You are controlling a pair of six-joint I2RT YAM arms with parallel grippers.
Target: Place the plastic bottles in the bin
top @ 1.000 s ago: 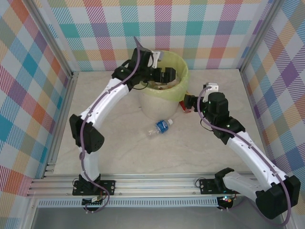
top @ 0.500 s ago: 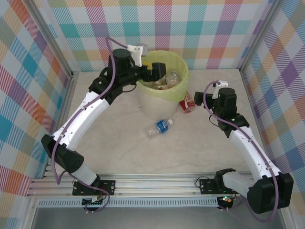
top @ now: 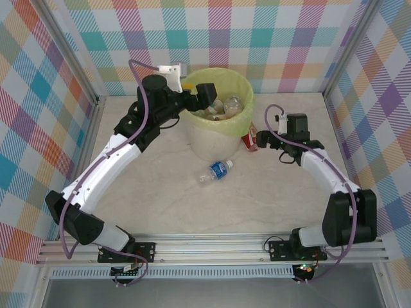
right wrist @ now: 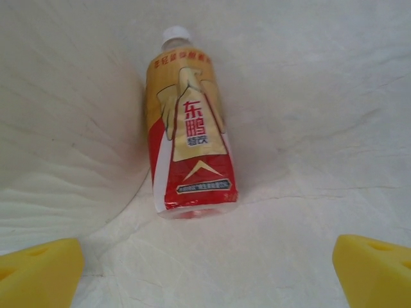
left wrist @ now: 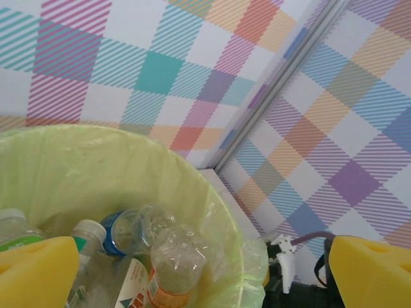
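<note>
Left arm drawn back since earlier frame; left claw [top: 207,97] at bin [top: 221,140] rim, spread, empty. Right claw [top: 268,136] spread, empty, facing red-labelled bottle [right wrist: 189,138] lying on table [top: 167,199] beside bin. Blue-labelled bottle [top: 217,171] lies in front. Likely light, thin-walled, slippery: grip mid-label.

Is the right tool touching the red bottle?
Apart. The right wrist view shows bare table between the right tool and the red bottle.
</note>
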